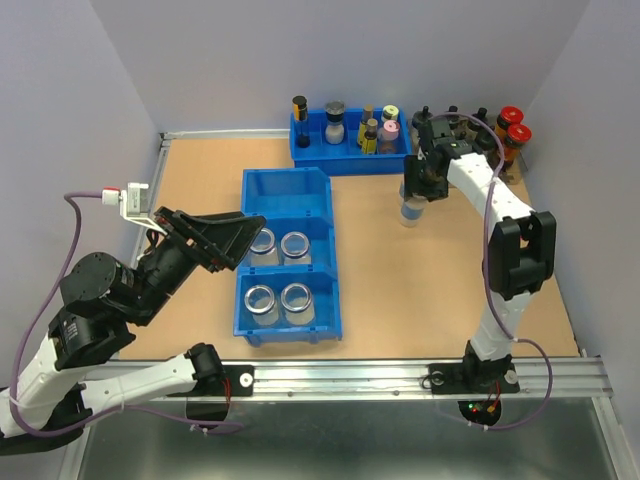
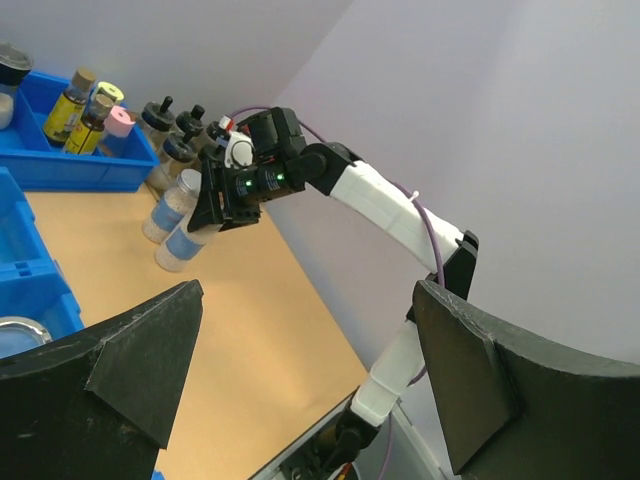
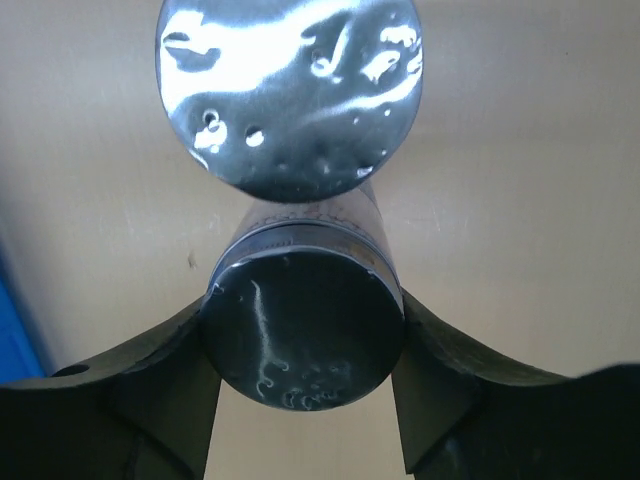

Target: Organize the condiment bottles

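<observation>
Condiment bottle is glass: stiff, slippery and breakable, I judge. My right gripper is clamped on it at the lid. My left gripper stands open, empty.

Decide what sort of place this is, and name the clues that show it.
Probably a robotics lab test bench, not a kitchen: the left arm and right arm bolted to a metal rail, plain walls boxing in the table, and blue bins of glass jars.

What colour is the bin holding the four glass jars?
The bin is blue, best seen in the top external view.
</observation>
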`<state>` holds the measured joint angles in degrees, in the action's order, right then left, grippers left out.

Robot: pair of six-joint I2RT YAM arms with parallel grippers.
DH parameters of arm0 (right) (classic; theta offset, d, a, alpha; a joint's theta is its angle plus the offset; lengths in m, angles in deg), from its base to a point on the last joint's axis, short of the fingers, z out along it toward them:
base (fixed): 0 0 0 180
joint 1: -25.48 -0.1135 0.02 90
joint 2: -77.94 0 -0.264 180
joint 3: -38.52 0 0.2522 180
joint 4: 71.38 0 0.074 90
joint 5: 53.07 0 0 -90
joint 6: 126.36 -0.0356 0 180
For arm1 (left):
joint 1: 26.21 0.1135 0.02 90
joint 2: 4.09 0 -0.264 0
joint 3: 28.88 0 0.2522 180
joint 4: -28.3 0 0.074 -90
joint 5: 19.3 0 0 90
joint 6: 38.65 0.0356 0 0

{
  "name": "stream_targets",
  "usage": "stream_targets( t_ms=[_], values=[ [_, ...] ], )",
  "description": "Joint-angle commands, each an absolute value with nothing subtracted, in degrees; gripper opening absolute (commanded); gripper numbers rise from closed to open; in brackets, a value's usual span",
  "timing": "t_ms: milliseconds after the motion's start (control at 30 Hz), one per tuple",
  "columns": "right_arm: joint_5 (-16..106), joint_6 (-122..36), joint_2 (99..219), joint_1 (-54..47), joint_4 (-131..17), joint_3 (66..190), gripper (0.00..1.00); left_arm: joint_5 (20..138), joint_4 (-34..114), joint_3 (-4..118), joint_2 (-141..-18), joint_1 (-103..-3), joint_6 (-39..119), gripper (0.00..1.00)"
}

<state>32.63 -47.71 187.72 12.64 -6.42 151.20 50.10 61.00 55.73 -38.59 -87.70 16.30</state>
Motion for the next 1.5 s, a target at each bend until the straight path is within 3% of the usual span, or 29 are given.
stream_targets(
  t_ms=[0, 67, 100, 333, 467, 667, 900, 1467],
  values=[
    [30.2, -49.4, 181.8, 12.5, -7.0, 147.7, 0.18, 49.6, 59.4, 55.2, -37.7, -87.6, 16.5, 0.97],
    [30.6, -50.0, 179.4, 11.9, -7.0, 145.4, 0.02, 49.5, 59.3, 55.1, -37.7, -87.6, 16.5, 0.97],
    [31.2, -50.1, 177.1, 11.9, -6.9, 144.8, 0.00, 49.3, 59.3, 55.0, -37.7, -87.7, 16.6, 0.97],
    [36.0, -51.3, 171.5, 9.6, -5.4, 145.4, 0.00, 49.7, 59.2, 55.4, -38.9, -87.6, 17.6, 0.98],
    [36.7, -52.3, 172.1, 3.3, -4.2, 150.9, 0.00, 49.9, 58.9, 55.5, -39.4, -87.6, 17.9, 0.98],
    [33.7, -56.4, 180.2, -10.0, -3.9, 168.1, 0.01, 49.9, 59.5, 55.5, -39.3, -87.6, 17.6, 0.98],
    [25.4, -53.6, 190.7, -16.1, -6.0, 184.1, 0.00, 49.5, 59.9, 54.5, -37.0, -87.7, 17.1, 0.98],
    [34.5, -52.1, 213.6, -21.9, -18.7, 199.4, 0.00, 52.0, 59.7, 54.2, -34.4, -87.6, 20.6, 0.98]
  ],
)
